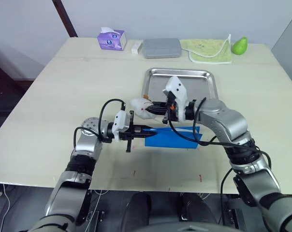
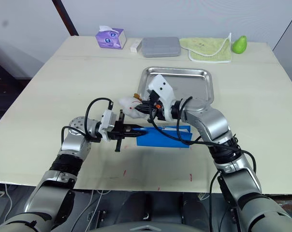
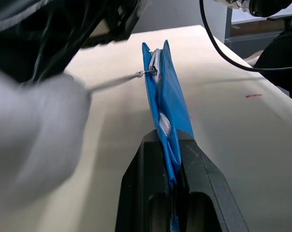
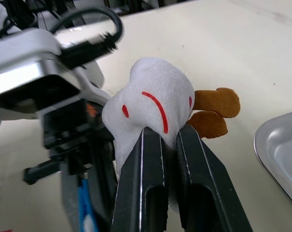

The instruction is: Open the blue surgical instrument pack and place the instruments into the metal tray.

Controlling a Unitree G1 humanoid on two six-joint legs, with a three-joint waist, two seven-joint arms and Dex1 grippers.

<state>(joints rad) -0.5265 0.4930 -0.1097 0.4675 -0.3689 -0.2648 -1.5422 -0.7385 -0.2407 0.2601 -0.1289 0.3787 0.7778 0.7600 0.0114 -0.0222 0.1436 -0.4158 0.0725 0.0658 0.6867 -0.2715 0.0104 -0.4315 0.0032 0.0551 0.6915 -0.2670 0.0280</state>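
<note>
Starting at your left, the left gripper (image 1: 142,129) is clenched on the edge of the blue surgical instrument pack (image 1: 177,137), which is held on edge off the table (image 1: 49,101) just at 6 o'clock of the metal tray (image 1: 155,73); the left wrist view shows the blue edge pinched between the black fingers (image 3: 204,188) with pale lining peeping out of the fold. Keep that pinch firm and hold the pack still so the zip opens rather than drags the whole pouch along. No instruments are visible yet, so I judge they are inside and could slide out if you tilt it sharply. Moving rightward, your right gripper (image 1: 154,108) is grasping a small white plush toy (image 4: 153,104) with red marks and brown feet, held above the pack's left end. That is tied to the zip's pull: the claw helps by pulling it, though it crowds the left gripper. Pull the toy along the pack to open the zip. Along the far edge, from 10 to 2 o'clock, sit a tissue box (image 1: 111,39), a grey case (image 1: 162,48), a green cloth (image 1: 211,50) and a green pear (image 1: 240,45), the last three close together.
</note>
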